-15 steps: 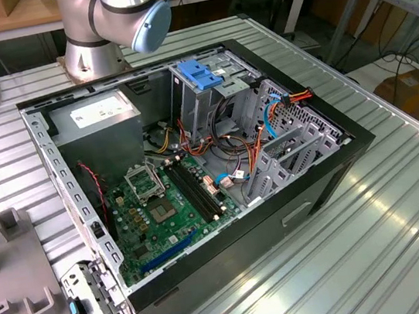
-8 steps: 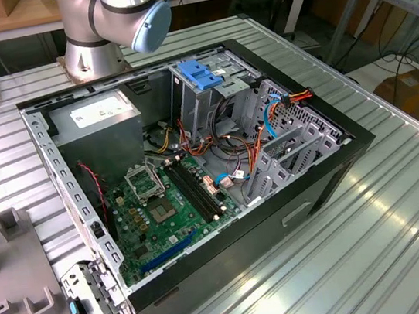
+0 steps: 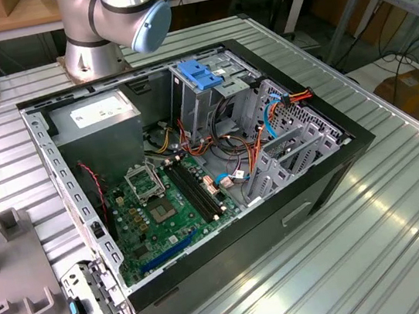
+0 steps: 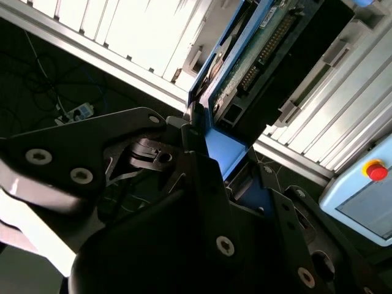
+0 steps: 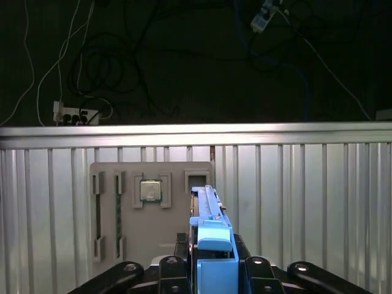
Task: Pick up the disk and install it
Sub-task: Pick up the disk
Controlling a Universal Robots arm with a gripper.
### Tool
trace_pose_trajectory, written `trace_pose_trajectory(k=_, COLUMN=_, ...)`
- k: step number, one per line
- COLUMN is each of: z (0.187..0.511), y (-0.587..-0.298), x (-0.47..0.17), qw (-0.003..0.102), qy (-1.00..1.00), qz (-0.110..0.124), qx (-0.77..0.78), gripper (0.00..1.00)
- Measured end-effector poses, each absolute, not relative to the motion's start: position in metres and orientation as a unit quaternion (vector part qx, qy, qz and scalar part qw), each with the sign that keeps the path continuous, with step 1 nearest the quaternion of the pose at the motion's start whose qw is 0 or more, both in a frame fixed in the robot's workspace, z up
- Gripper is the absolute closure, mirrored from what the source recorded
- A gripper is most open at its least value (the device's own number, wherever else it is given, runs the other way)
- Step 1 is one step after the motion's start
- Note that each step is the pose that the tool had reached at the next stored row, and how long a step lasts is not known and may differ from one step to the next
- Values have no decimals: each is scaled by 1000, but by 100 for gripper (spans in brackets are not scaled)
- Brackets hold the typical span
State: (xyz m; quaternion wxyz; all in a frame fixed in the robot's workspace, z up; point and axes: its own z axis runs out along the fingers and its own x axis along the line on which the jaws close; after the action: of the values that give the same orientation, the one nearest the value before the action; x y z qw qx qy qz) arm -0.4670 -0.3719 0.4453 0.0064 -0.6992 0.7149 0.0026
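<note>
My gripper (image 5: pixel 211 272) is shut on the disk (image 5: pixel 208 211), which stands edge-on between the black fingers (image 5: pixel 168 269). Its bright blue carrier (image 5: pixel 214 248) fills the gap between them. In the second wrist view the disk (image 4: pixel 288 37) shows its circuit-board side, with a connector row and the blue frame (image 4: pixel 223 150) clamped in the gripper (image 4: pixel 223 158). It is held in the air above the ribbed metal table (image 5: pixel 306 202). In the exterior view the arm's base (image 3: pixel 109 23) stands behind the open computer case (image 3: pixel 330 179).
A tall drive cage with a blue handle (image 3: pixel 199 72) stands at the back of the case, by the grey power supply (image 3: pixel 102 117) and the motherboard (image 3: pixel 169 202). A grey fixture plate (image 5: pixel 153 245) holding a processor chip (image 5: pixel 150 190) lies below the gripper. Cables cross the dark floor (image 5: pixel 122 67).
</note>
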Motion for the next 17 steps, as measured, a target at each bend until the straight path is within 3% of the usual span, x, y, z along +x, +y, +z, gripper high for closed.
trace_pose_trajectory(k=17, z=481, y=-372, x=-467, qw=10, qy=715, qz=6, qx=-699, gripper=63)
